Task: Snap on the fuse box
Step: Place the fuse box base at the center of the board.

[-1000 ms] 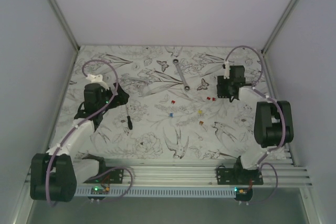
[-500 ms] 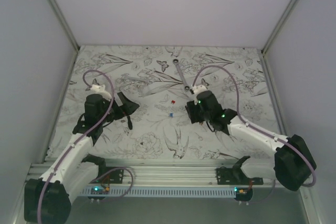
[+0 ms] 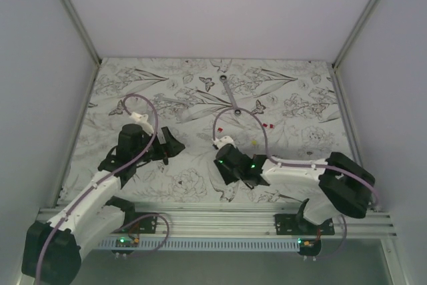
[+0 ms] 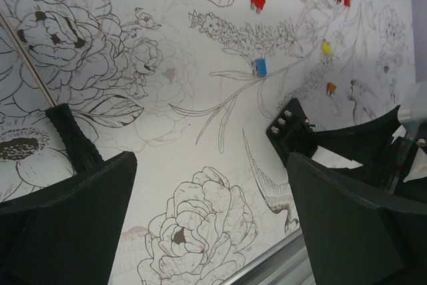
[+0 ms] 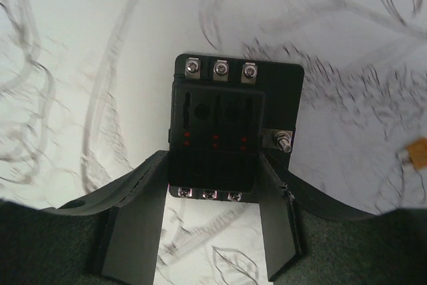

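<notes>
The fuse box point(image 5: 217, 121) is a small black block on a flat black base plate. In the right wrist view, taken left to right, it has a row of three silver screws along its far edge and another three along its near edge. A raised dark middle part carries a few tiny red marks, and a single silver stud sticks out at its right side. It sits near the middle of the flower-printed table point(image 3: 300, 78), toward the near edge, under the right arm's wrist. Whether it rests on the cloth or hangs just above it cannot be told. The left gripper point(image 4: 210, 165) has its fingers spread wide and holds nothing, with only bare printed cloth between them. The black handle of a screwdriver point(image 4: 75, 139) lies just beside its left finger, the thin shaft running away to the upper left. Beyond that gripper lie small loose fuses: three red fuses point(image 4: 257, 1), a blue fuse point(image 4: 260, 66), a yellow fuse point(image 4: 325, 47) and an orange fuse point(image 4: 331, 88). The right gripper point(image 5: 213, 178) is about half closed and grasps the fuse box. Its two fingers point(image 5: 137, 221) press against the left and right sides of the box's near half, and the far half juts out past the tips.
</notes>
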Action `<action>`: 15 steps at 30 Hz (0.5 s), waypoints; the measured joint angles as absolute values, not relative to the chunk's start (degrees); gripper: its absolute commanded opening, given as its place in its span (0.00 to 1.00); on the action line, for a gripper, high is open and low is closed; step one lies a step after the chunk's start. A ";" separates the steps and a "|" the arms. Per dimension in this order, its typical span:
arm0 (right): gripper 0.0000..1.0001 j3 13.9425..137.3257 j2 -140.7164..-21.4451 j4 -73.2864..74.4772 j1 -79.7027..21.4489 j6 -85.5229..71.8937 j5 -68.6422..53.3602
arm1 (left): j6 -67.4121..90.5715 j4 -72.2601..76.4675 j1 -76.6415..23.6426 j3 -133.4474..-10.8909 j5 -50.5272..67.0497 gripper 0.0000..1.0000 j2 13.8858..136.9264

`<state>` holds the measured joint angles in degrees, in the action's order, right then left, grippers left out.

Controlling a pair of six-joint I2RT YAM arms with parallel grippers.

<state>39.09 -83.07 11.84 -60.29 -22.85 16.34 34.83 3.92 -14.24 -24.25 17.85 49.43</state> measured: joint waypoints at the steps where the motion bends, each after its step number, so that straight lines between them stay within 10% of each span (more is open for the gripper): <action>1: 0.48 39.97 -84.93 11.49 -61.28 -23.31 17.02 | 34.48 3.90 -14.68 -24.25 17.65 1.00 49.69; 15: 0.92 44.10 -86.35 11.60 -65.30 -29.26 20.73 | 33.85 0.49 -15.81 -24.25 16.99 1.00 46.98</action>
